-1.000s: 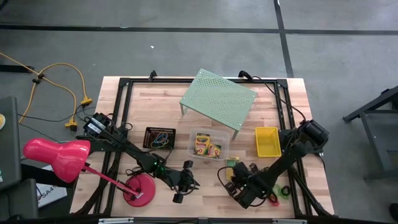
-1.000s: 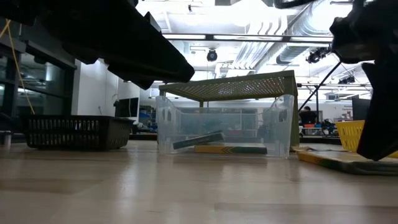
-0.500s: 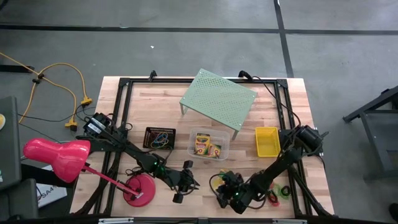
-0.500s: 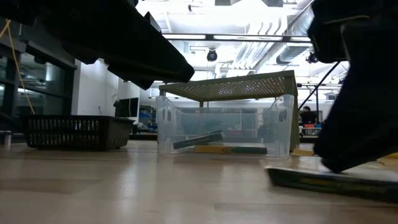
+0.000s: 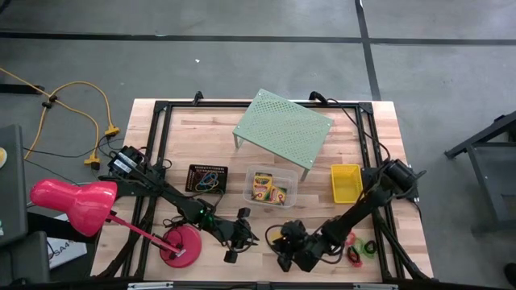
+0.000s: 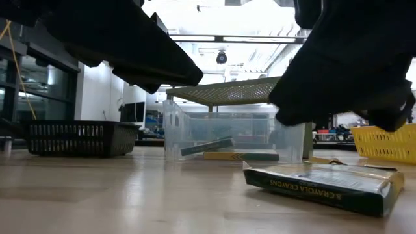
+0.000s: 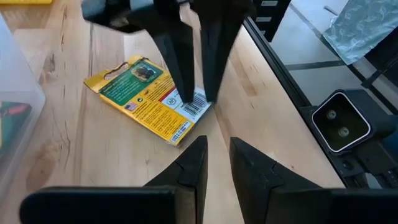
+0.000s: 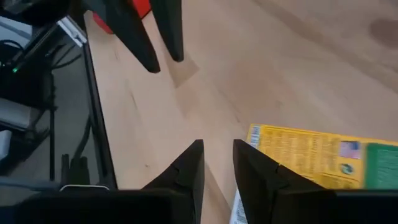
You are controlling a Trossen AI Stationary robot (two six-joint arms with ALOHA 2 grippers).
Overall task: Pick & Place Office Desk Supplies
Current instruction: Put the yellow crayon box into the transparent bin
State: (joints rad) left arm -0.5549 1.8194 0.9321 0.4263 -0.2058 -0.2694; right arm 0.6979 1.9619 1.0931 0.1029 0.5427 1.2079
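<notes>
High view: two card boxes (image 5: 269, 190) already lie in the clear tub (image 5: 288, 201), rubber bands in the mesh tray (image 5: 196, 170). One crayon box (image 7: 149, 98) lies flat on the table beneath the right gripper (image 5: 284, 251), whose fingers stand narrowly parted, holding nothing. The left gripper (image 5: 242, 238), likewise empty and nearly closed, waits beside it; rings (image 5: 359, 250) remain unsorted.

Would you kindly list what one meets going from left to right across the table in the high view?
Pink desk lamp → black mesh tray → left gripper → clear tub → right gripper → yellow basket.
</notes>
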